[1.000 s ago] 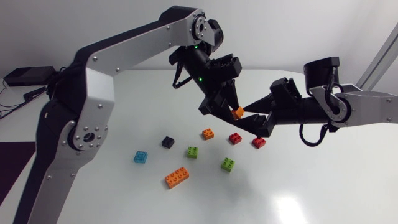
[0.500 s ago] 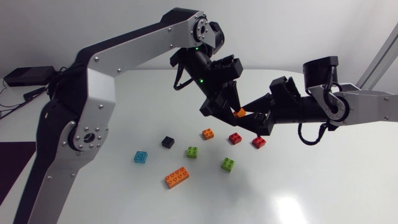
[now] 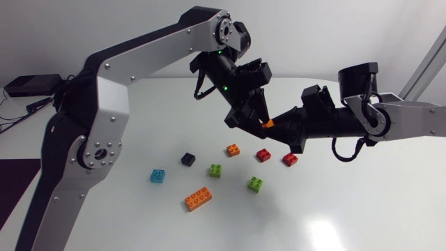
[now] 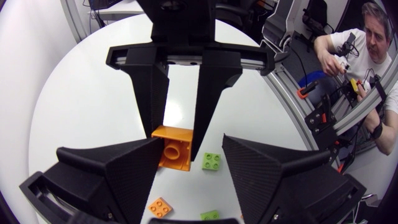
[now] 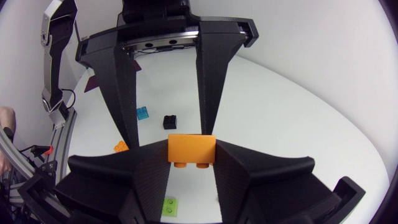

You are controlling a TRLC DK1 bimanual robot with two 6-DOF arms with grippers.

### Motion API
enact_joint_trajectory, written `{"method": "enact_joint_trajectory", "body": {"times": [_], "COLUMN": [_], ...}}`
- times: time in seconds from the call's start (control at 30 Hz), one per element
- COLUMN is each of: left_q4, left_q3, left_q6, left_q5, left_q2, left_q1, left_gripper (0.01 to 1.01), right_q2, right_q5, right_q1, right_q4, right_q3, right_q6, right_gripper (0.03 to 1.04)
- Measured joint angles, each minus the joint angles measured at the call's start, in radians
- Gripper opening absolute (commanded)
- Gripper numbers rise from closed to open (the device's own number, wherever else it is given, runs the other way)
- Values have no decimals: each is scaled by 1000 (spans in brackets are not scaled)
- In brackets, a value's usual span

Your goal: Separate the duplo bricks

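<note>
Brick [image 4: 173, 146] — midair — sits pinched in right gripper [image 5: 191, 155]; left gripper [image 4: 191, 142] gapes wide (likely to back away).

The head camera sits high up and looks down on the desk [image 3: 348, 209], so it sees much of both arms. The left wrist camera rides on the left arm [image 3: 139, 63], very close behind the left pincer [image 4: 193, 140], and looks past it at the right pincer [image 4: 177, 142]. The right wrist camera does the same, facing the other way. All three views share the orange brick [image 3: 267, 123], where the two pincers meet.
</note>
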Motion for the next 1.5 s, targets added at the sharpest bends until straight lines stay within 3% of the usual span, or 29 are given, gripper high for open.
{"method": "enact_joint_trajectory", "body": {"times": [0.43, 0.67, 0.87, 0.97, 1.1, 1.3, 1.5], "left_q4": [-2, 53, 171, 309, 578, 768, 1008], "left_q3": [48, 78, 78, 37, -206, -379, -589], "left_q6": [0, -5, -82, -136, -206, -322, -389], "left_q5": [-3, -130, -265, -345, -477, -596, -726], "left_q2": [11, 11, 13, 4, -68, -109, -238], "left_q1": [13, 33, 47, 64, 84, 106, 127], "left_gripper": [777, 789, 789, 789, 789, 789, 789], "right_q2": [-4, -4, 41, 99, 165, 252, 376], "right_q5": [9, 55, 156, 217, 289, 412, 582], "right_q1": [-35, -54, -21, 17, 63, 109, 150], "right_q4": [-17, -37, -80, -100, -106, -200, -314], "right_q3": [-8, -24, 15, 72, 147, 295, 470], "right_q6": [-57, -102, -151, -180, -212, -307, -470], "right_gripper": [325, 325, 326, 326, 328, 330, 333]}}
